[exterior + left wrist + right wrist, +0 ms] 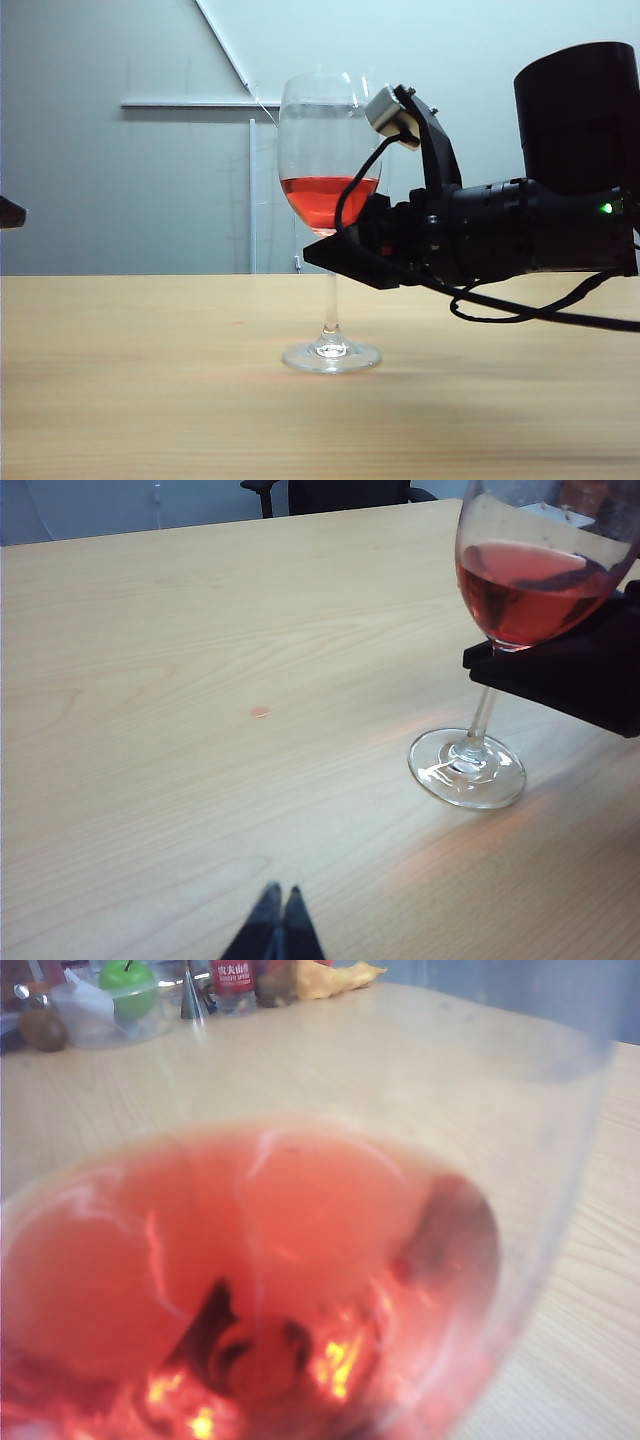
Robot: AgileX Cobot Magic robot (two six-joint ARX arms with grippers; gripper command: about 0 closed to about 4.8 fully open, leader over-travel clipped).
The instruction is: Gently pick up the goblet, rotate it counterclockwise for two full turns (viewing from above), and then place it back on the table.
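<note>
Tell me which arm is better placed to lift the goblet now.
Right. Its end effector already brackets the goblet under the bowl; the left end effector sits shut, well away.

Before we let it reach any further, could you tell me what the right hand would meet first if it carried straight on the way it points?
The right hand points level at the goblet, just under the bowl. It would meet the stem top or bowl base first; its jaws appear to flank it already, though contact is unclear.
</note>
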